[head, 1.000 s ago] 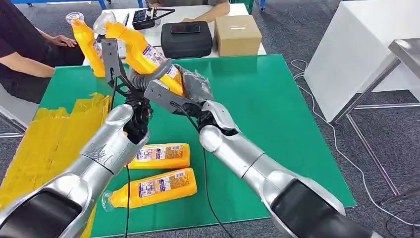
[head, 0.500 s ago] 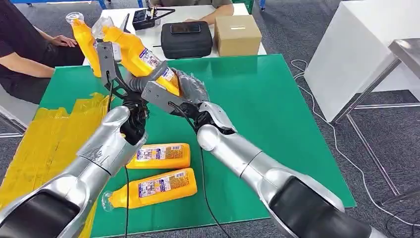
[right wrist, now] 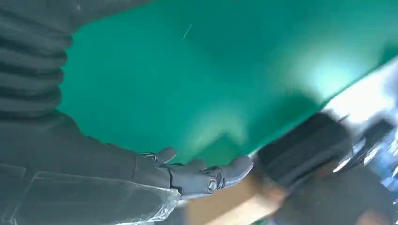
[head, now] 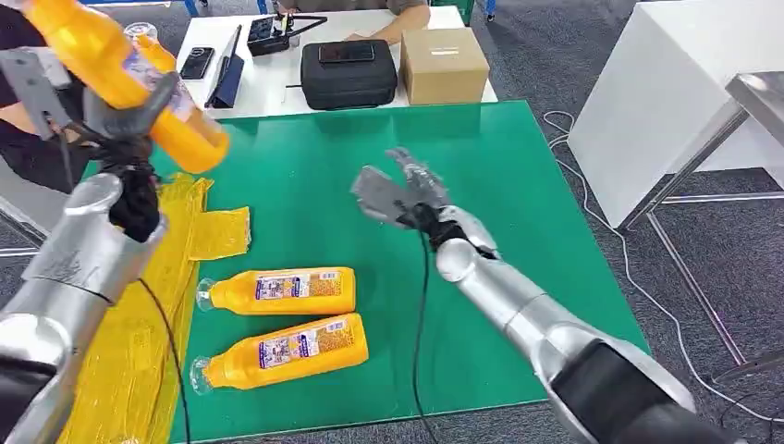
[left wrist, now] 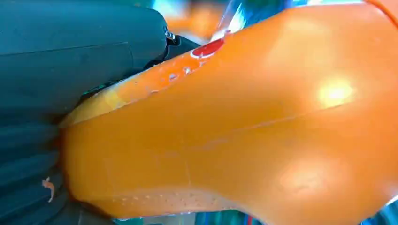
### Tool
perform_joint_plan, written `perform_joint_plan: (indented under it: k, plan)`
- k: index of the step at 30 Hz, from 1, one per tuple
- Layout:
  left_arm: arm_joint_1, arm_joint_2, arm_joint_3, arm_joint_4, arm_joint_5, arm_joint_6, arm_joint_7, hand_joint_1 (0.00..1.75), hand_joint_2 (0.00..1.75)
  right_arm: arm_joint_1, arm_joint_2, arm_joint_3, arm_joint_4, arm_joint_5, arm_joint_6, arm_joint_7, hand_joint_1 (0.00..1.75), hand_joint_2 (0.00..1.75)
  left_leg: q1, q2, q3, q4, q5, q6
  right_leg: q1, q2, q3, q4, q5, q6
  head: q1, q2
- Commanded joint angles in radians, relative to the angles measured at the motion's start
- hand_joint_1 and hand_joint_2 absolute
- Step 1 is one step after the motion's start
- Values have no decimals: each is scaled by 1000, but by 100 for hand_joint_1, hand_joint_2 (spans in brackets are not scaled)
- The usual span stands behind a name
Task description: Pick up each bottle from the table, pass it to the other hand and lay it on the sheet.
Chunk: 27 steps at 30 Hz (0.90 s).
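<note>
Surface: green counter (head: pixel 518 185), yellow sheet (head: pixel 139 324) along its left edge.
Left hand (head: pixel 125 116): bottle (head: pixel 129 79) is grasped above the sheet, long axis slanting.
Right hand (head: pixel 402 194): released, mid-counter.

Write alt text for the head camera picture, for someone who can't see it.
The left robot hand holds an orange bottle up over the yellow sheet at the green table's left side. The right robot hand hovers open above the table's middle. Two more orange bottles lie on the green surface beside the sheet.
</note>
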Motion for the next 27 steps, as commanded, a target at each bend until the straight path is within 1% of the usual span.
perform_joint_plan:
  k: [1,4,6,7,8,10,11,13,15,16,17,18,19,20,21,23,24,26,27]
  plan:
    - [21,178,81,0,-149,-13,-24,175,175,100,-195,-237,-265,2,46,-24,0,0,0,2,4,0,-3,-2,0,1,3,0,-2,0,0,0]
    - [19,169,79,-1,-155,-5,-20,175,175,99,-186,-232,-262,9,42,-17,0,0,0,-2,0,0,-1,-1,0,-2,1,0,-1,0,0,0]
    - [18,174,64,-3,-188,18,-24,175,175,99,-186,-233,-261,16,34,-19,0,0,0,-1,1,1,-2,-2,0,-1,2,0,-2,0,0,0]
    - [21,200,35,-3,-271,51,-23,175,175,116,-201,-251,-290,1,29,-36,0,0,0,0,1,1,-1,-2,0,-1,1,0,-1,0,0,0]
    - [28,219,33,-5,-305,57,-25,175,175,133,-221,-261,-313,-11,32,-49,0,0,0,-1,2,1,-2,-2,0,-1,2,0,-2,0,0,0]
    - [35,253,13,22,-404,52,-16,175,175,178,-253,-292,-381,-37,43,-59,0,0,0,0,0,0,0,-1,0,-1,0,-1,0,0,0,0]
    - [28,263,-10,43,-452,58,-15,175,175,192,-263,-298,-394,-42,47,-59,0,0,0,0,3,-1,-2,-2,0,-1,3,-1,-2,0,0,0]
    - [0,274,-78,105,-585,100,-11,175,175,219,-270,-312,-424,-43,48,-57,0,0,0,0,4,0,-3,-2,0,-1,4,-1,-3,0,0,0]
    - [-32,266,-159,202,-757,145,33,175,175,245,-269,-317,-446,-38,57,-50,0,0,0,-1,2,0,-1,-2,0,-2,2,-1,-2,0,0,0]
    - [-26,261,-166,218,-784,140,38,175,175,252,-267,-318,-449,-38,60,-48,0,0,1,-3,5,0,-3,-2,1,-4,6,-1,-3,0,0,0]
    - [-18,255,-184,246,-843,145,67,175,175,264,-264,-321,-458,-36,63,-47,0,0,0,-2,3,0,-2,-2,0,-3,4,-1,-2,0,0,0]
    - [2,249,-179,254,-856,148,71,175,175,272,-263,-321,-463,-35,64,-47,0,0,-1,-2,3,-1,-1,-1,-1,-2,3,-1,-1,0,0,0]
    - [11,247,-198,273,-906,144,84,175,175,276,-263,-320,-465,-34,67,-45,0,0,0,-1,5,-1,-2,-2,0,-2,5,-2,-2,0,0,0]
    - [32,247,-219,292,-984,160,97,175,175,278,-261,-318,-467,-30,74,-42,0,0,-1,0,3,-1,-1,-1,-1,-1,3,-2,-1,0,0,0]
    - [47,244,-222,299,-1002,167,101,175,175,279,-260,-317,-467,-31,77,-42,0,0,-1,0,6,-2,-2,-2,-1,-1,6,-2,-2,0,0,0]
    - [77,238,-253,329,-1100,178,125,175,175,268,-257,-306,-460,-40,100,-38,0,0,-1,1,4,-2,-1,-1,-1,0,3,-2,-1,0,0,0]
    - [90,235,-261,337,-1129,187,136,175,175,263,-255,-301,-457,-45,107,-38,0,0,-1,2,6,-2,-2,-2,-1,1,5,-2,-1,0,0,0]
    - [117,229,-281,361,-1190,182,164,175,175,253,-252,-282,-462,-53,124,-39,0,0,-1,2,4,-2,-1,-1,-1,1,3,-2,-1,0,0,0]
    - [129,227,-278,365,-1196,174,168,175,175,251,-251,-275,-468,-55,128,-39,0,0,-1,3,5,-2,-2,-2,-1,1,4,-2,-1,0,0,0]
